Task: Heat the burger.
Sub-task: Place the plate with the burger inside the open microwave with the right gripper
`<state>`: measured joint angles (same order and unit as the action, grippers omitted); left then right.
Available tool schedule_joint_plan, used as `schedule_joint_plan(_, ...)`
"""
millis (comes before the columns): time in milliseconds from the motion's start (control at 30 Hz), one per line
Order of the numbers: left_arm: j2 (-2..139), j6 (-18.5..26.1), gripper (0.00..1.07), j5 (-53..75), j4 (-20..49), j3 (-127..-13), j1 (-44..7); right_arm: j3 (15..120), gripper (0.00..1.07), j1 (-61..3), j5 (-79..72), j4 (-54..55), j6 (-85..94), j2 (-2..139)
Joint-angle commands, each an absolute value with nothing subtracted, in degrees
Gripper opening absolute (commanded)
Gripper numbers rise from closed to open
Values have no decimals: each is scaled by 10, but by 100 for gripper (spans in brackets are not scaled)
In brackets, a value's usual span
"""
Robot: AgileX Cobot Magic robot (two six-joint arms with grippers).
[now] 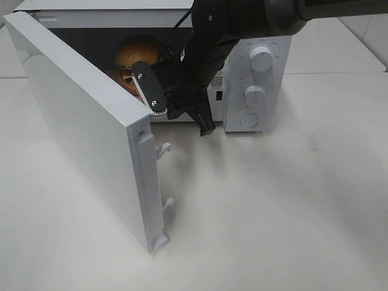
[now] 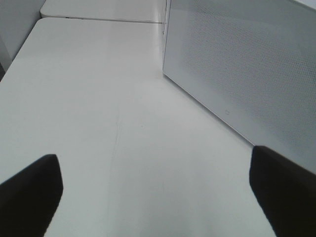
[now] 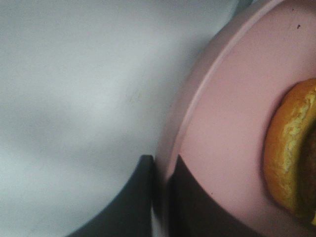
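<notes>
The burger (image 1: 138,51), with its golden-brown bun, sits inside the open white microwave (image 1: 257,36) on a pink plate (image 1: 119,75). My right arm (image 1: 200,60) reaches into the cavity from the upper right, and its fingertips are hidden there. In the right wrist view the right gripper (image 3: 162,190) is shut on the rim of the pink plate (image 3: 222,123), with the burger (image 3: 291,148) just beyond on the plate. My left gripper (image 2: 157,197) hangs open over bare table beside the microwave's open door, holding nothing.
The microwave door (image 1: 79,115) stands swung wide open toward the front left, with two latch hooks (image 1: 163,148) on its free edge. Two knobs (image 1: 260,59) and a round button are on the control panel. The white table (image 1: 273,212) spreads in front and to the right.
</notes>
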<state>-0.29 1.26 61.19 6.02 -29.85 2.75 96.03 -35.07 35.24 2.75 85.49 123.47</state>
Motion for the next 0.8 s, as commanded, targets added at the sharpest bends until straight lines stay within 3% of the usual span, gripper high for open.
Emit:
schedule_joint_plan(33, -11, 13, 97, 614, 64, -297, 29, 986, 0, -349, 328, 4, 832, 1235)
schedule_joint_plan(800, -11, 13, 97, 614, 64, -297, 29, 1147, 0, -355, 331, -62, 731, 1352)
